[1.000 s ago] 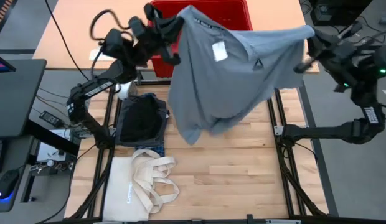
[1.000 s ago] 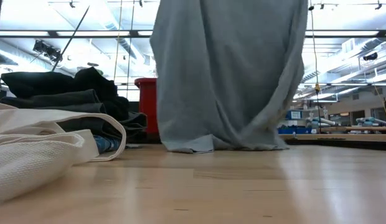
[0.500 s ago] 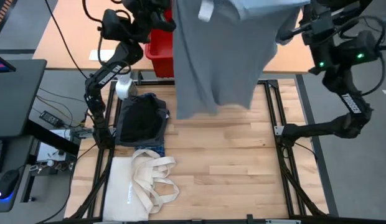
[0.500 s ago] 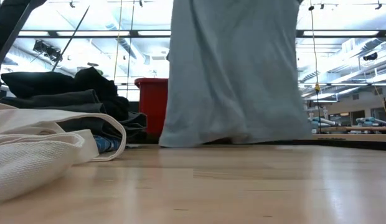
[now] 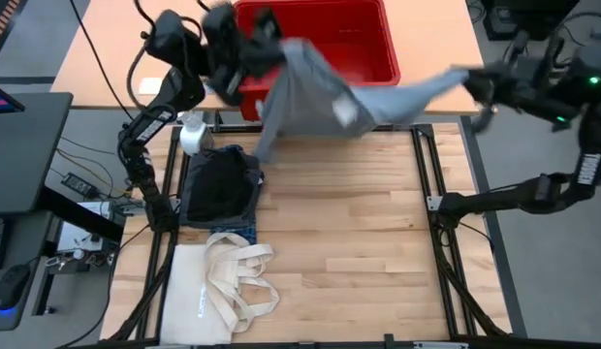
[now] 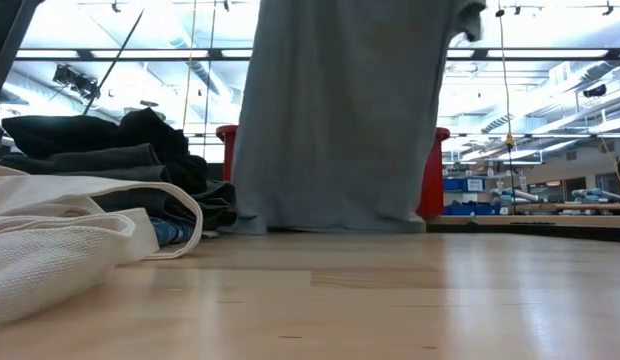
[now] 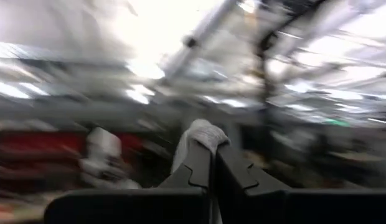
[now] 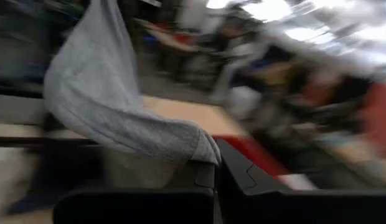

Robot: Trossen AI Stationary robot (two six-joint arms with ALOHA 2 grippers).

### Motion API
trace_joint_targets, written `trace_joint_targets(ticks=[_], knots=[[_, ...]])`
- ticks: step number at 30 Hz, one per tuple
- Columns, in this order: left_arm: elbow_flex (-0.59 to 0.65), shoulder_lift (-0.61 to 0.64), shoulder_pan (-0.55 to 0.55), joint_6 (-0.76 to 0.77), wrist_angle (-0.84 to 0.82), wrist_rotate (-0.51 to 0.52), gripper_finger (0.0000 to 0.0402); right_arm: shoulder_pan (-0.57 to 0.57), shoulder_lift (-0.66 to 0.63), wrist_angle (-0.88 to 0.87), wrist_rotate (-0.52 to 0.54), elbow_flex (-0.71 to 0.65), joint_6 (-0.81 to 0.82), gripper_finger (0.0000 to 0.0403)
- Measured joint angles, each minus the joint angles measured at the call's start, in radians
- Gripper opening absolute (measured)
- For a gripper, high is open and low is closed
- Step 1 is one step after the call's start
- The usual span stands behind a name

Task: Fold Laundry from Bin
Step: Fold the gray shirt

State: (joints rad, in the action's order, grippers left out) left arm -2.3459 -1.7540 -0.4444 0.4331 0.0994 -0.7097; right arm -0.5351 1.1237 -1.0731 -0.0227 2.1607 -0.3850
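Note:
A light grey shirt of the laundry hangs between my two grippers over the table's far edge, just in front of the red bin. My left gripper is shut on its left upper end, and my right gripper is shut on its right upper end. In the low view the shirt hangs down as a wide sheet, with its hem near the table's far edge; whether the hem touches the table I cannot tell. My left gripper pinches a small bunch of the shirt's upper edge between its two fingers; a tuft of cloth pokes out past the fingertips. The shirt falls away below the hold. My right gripper pinches the shirt's other upper end between its two fingers. From there the cloth runs off as a drawn-out band toward my left gripper, and the rest hangs below.
A pile of folded dark garments lies at the table's left side. A cream tote bag lies at the near left. A white bottle stands by the left rail. The bare wooden table stretches across the middle and right.
Both grippers have shifted only a little, turning as they went. The hem, bunched on the table's middle a second ago, has shifted and now hangs straight near the far edge. The shirt's top is now stretched narrower between the grippers.

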Motion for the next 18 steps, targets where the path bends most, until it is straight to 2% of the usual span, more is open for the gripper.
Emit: trace_joint_targets(ticks=[3,10,12,18], knots=[[0.000,0.004,0.071,0.038,-0.131,-0.105,0.0015,0.012,-0.023,-0.129,-0.141,0.013,0.136,0.0007],[0.001,-0.030,0.207,-0.084,-0.550,-0.106,0.0015,0.040,-0.007,-0.407,-0.509,0.011,0.340,0.0008],[0.002,-0.046,0.231,-0.076,-0.608,-0.105,0.0015,0.053,0.014,-0.490,-0.615,0.011,0.345,0.0008],[0.001,-0.108,0.313,0.042,-0.703,-0.103,0.0015,0.118,0.022,-0.495,-0.920,-0.027,0.429,0.0008]])
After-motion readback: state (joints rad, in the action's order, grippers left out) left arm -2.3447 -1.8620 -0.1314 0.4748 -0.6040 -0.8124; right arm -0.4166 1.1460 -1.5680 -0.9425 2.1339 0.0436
